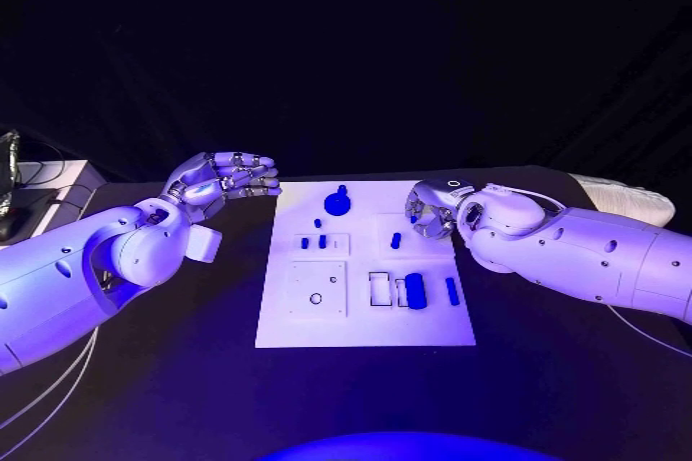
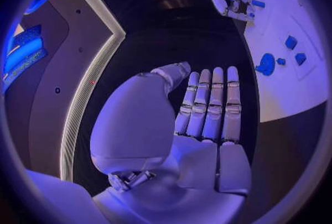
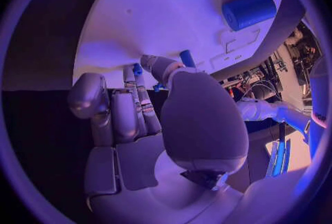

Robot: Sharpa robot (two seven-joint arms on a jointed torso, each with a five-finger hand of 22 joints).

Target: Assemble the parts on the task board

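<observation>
nearest the head camera lay the front edge of the white task board (image 1: 361, 326), which sat flat in the middle of the black table (image 1: 173, 391). blue parts were spread over it: a rounded block (image 1: 415, 290) and a thin bar (image 1: 451, 291) stood near the front right, a small peg (image 1: 395, 240) sat further back on the right, two small pegs (image 1: 313, 242) stood side by side left of centre, a tiny one (image 1: 317, 222) just behind them, and a round-headed piece (image 1: 339, 200) lay near the far edge. a small round hole was cut in a raised plate at the front left. the right hand (image 1: 433, 209) hung over the board's right far part, fingers curled down toward the surface; in the right wrist view its fingertips (image 3: 149, 63) were close to a small blue peg (image 3: 187, 58), but whether they gripped it could not be told. the left hand (image 1: 224, 181) was raised beside the board's far left corner, off the board, holding nothing; the left wrist view showed its fingers (image 2: 211, 102) straight and side by side, palm bare.
</observation>
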